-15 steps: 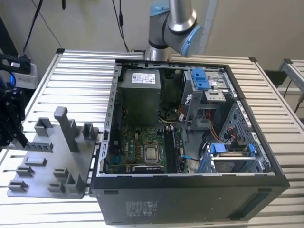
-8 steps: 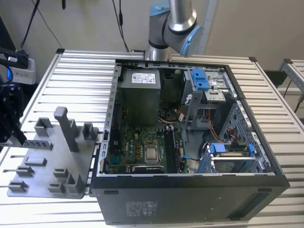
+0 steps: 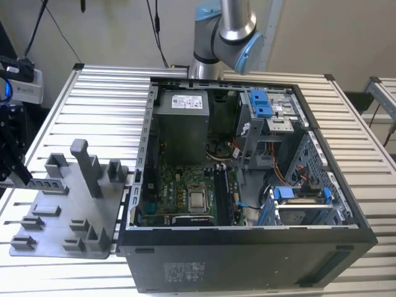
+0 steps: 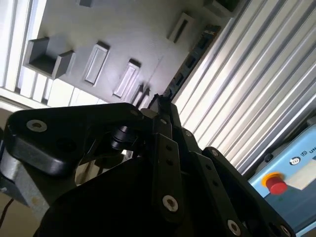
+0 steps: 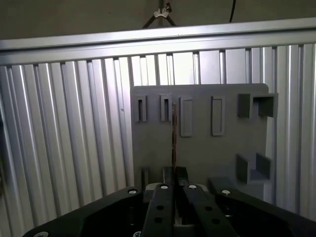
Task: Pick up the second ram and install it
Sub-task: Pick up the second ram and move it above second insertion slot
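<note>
At the exterior view's left, gripper (image 3: 22, 178): dark, low over the grey tray (image 3: 68, 213), well apart from the open computer case (image 3: 247, 266).
Second ram (image 3: 49, 184), exterior view: a thin dark stick lying level at the gripper's tip, over the tray's part nearest the exterior view's left. I cannot tell whether it is clear of its slot.
Motherboard (image 3: 179, 185), exterior view: green, flat in the bottom of the case, far from the stick.
Gripper (image 4: 160, 101), second wrist view: seen side-on, with its tip over the edge where the grey tray (image 4: 128, 29) meets the slatted table (image 4: 256, 79).
Second ram (image 4: 190, 61), second wrist view: a narrow strip with black chips running out from the tip along the tray's edge.
Gripper (image 5: 174, 173), first wrist view: jaws drawn narrow and pinched on the stick, one on each flat face.
Second ram (image 5: 174, 133), first wrist view: edge-on, a fine brownish line reaching out over the grey tray (image 5: 197, 153), just beside one of its upright slots.
Handling, as a judgement: light and stiff, but thin and fragile. It would bend or crack under a sideways load, and its smooth faces could slip in a loose pinch.
Where to hold, as a judgement: on the two flat faces near the upper edge, keeping the contact edge free.
</note>
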### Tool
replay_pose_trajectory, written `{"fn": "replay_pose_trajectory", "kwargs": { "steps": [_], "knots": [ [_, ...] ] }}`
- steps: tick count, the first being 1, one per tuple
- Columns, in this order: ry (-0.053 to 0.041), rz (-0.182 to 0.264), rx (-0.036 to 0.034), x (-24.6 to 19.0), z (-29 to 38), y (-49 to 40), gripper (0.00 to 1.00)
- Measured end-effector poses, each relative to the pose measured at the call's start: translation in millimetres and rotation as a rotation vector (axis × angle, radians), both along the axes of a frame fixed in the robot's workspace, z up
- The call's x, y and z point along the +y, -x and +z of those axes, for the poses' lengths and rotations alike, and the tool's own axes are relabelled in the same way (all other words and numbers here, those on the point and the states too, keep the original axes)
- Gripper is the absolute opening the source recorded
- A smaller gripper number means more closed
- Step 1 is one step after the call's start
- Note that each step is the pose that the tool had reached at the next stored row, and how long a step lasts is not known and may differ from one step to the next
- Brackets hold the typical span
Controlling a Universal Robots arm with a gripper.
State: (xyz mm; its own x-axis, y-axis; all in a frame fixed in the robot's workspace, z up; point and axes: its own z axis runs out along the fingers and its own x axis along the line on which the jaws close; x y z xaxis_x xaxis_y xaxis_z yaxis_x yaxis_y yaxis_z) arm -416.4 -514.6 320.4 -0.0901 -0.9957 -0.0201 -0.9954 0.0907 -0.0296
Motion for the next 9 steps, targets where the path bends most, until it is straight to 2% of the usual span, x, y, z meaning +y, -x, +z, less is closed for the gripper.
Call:
{"fn": "replay_pose_trajectory", "kwargs": {
  "steps": [9],
  "knots": [
    [0.0000,0.000,0.0000,0.0,13.0,0.0,0.14]
  ]
}}
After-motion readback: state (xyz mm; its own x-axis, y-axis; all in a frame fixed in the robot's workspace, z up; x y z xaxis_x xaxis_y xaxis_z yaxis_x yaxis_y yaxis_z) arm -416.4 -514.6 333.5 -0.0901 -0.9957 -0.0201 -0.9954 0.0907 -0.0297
